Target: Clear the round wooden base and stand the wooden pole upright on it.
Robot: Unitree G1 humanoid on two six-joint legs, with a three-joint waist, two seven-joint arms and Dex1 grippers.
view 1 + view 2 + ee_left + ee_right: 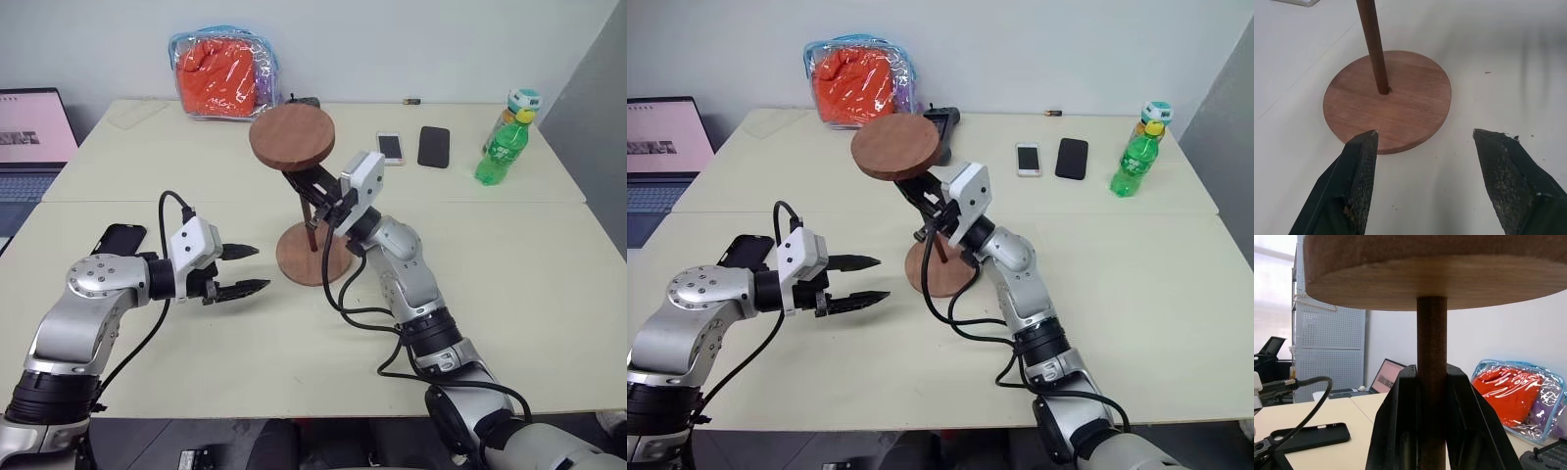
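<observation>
Cream-coloured and made of two pieces pushed together, the surface (509, 284) leaves wide bare room along its near edge and on the robot's right. At the far edge a clear zip pouch (223, 71) holds something orange and a bit of purple, too crumpled to identify. A laptop (29, 137) is cut off at the left border. Near the middle lies the round wooden base (312, 255), flat on the surface, with the wooden pole (1374, 46) set in its centre hole and leaning a little toward the left; the smaller disc (291, 137) on its upper end sits tilted above. The right claw (312, 196) is pressed together on the pole just under that disc, hiding the middle of the rod. The left claw (243, 268) hovers spread, just left of the base, touching nothing. A green bottle (504, 145) stands far right; two phones (415, 147) lie beside it, and another dark phone (121, 238) is partly covered by the left arm.
</observation>
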